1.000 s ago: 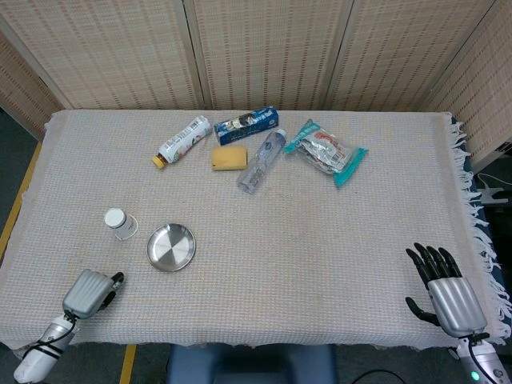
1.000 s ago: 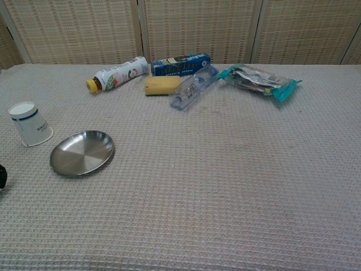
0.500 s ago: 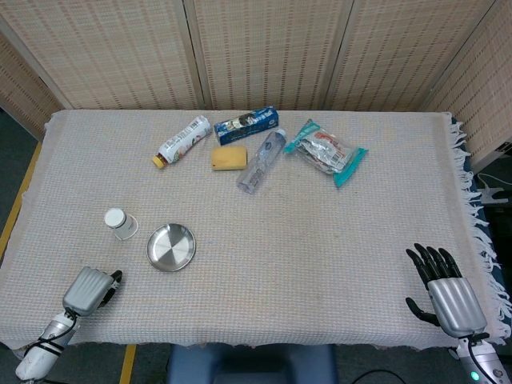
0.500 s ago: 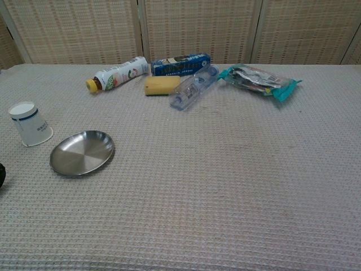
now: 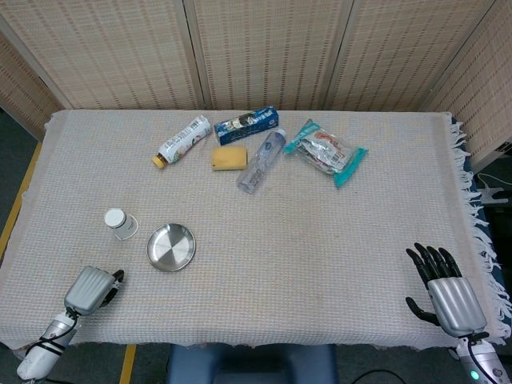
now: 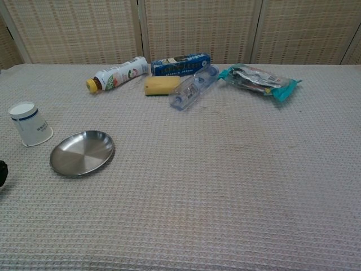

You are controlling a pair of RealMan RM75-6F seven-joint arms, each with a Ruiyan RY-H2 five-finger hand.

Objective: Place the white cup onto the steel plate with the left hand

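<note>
The white cup [image 5: 120, 223] [image 6: 29, 124] stands upside down on the cloth at the left, just left of the steel plate [image 5: 171, 247] [image 6: 82, 153] and apart from it. The plate is bare. My left hand [image 5: 92, 289] hangs near the table's front left corner, below the cup, holding nothing. Its silver back faces the head camera and only a dark fingertip [image 6: 2, 173] shows at the chest view's left edge. My right hand [image 5: 444, 292] hovers at the front right corner with its fingers spread and nothing in them.
Along the back lie a small drink bottle [image 5: 182, 141], a blue box [image 5: 246, 125], a yellow sponge [image 5: 229, 157], a clear plastic bottle [image 5: 261, 162] and a snack packet [image 5: 326, 151]. A woven cloth [image 5: 320, 240] covers the table, and wicker screens stand behind it.
My left hand has crept slightly forward towards the table. The cup, the plate and the right hand have not moved.
</note>
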